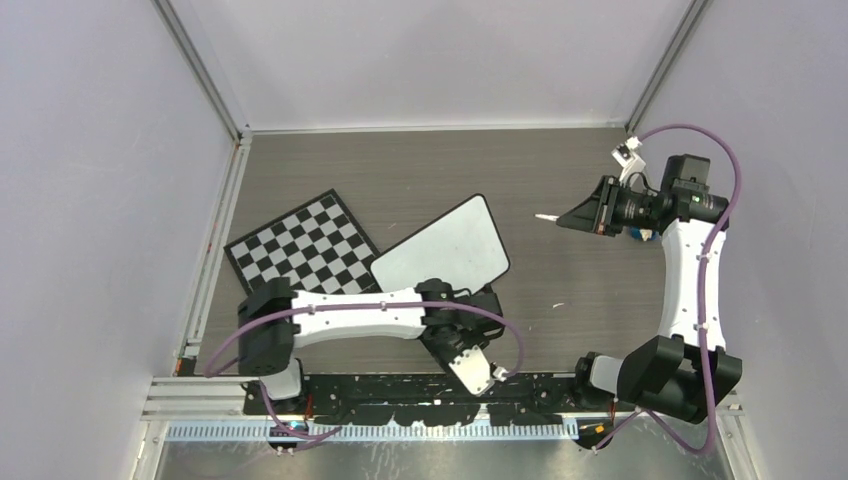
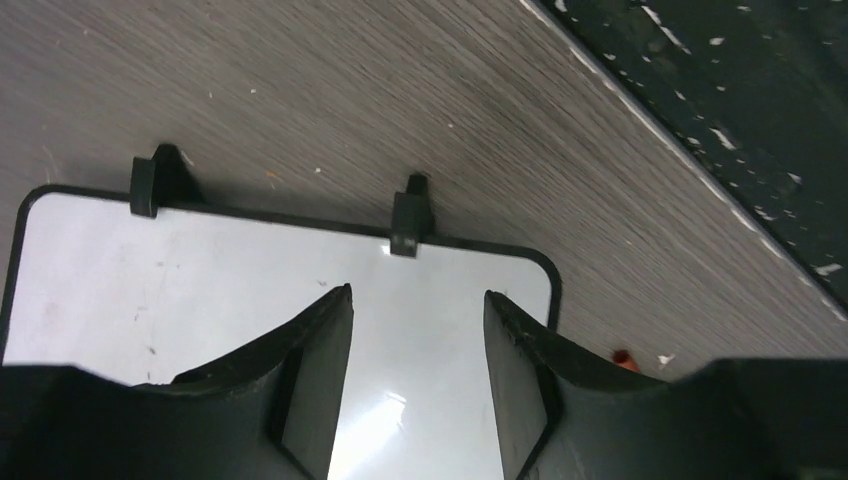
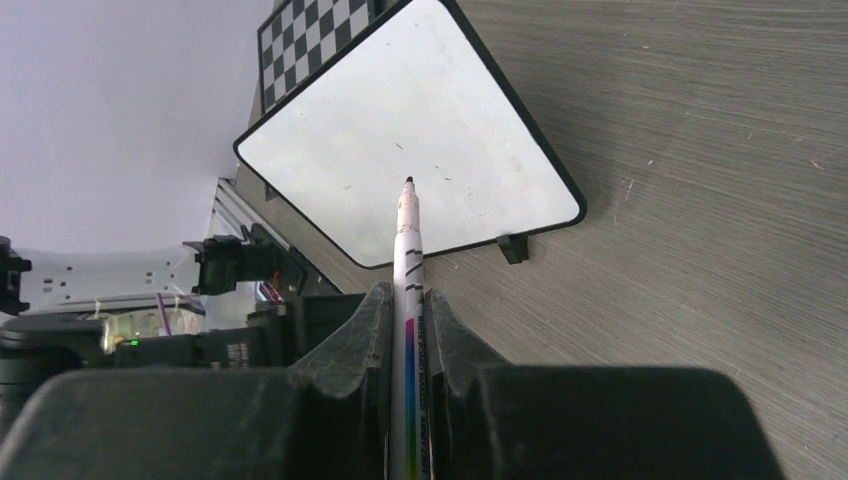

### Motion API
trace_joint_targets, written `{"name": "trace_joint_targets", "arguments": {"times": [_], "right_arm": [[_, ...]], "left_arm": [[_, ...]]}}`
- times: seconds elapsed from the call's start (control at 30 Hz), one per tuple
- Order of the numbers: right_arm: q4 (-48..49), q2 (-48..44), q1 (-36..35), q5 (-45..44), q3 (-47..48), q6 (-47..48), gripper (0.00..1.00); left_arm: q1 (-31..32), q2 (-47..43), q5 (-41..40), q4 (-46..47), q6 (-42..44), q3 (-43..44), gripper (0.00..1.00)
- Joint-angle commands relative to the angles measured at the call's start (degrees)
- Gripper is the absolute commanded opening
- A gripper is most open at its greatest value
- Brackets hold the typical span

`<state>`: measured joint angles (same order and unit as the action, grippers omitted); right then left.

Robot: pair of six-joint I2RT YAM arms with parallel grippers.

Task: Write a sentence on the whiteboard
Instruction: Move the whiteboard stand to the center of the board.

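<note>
1. The whiteboard (image 1: 445,250) lies flat in the middle of the top view, just beside the checkerboard (image 1: 300,245).
2. The left gripper (image 2: 418,380) is half open over it.
3. The right gripper (image 3: 408,330) squeezes a marker (image 3: 407,240).

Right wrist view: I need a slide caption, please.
Right gripper holds a marker aimed at the blank whiteboard.

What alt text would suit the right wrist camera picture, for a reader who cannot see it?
The right gripper is shut on a white marker pen, its dark tip aimed at a small white rectangular whiteboard with a thin black frame and no writing, on a grey wood-grain table. A black-and-white checkerboard shows beyond it.
</note>
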<state>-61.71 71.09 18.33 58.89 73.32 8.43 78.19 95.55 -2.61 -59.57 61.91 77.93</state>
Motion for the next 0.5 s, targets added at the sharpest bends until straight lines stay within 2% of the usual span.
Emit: {"name": "trace_joint_targets", "arguments": {"times": [0.0, 0.27, 0.47], "right_arm": [[1.6, -0.6, 2.2, 4.7, 2.2, 0.0, 0.0], [4.6, 0.0, 2.5, 5.4, 0.3, -2.0, 0.0], [5.6, 0.0, 2.6, 5.8, -0.6, -2.5, 0.0]], "left_arm": [[-0.5, 4.1, -2.0, 5.2, 3.9, -0.1, 0.52], [-1.3, 10.1, -1.8, 7.0, 4.3, -0.4, 0.53], [-2.0, 12.4, -3.5, 9.6, 4.1, -2.6, 0.45]]}}
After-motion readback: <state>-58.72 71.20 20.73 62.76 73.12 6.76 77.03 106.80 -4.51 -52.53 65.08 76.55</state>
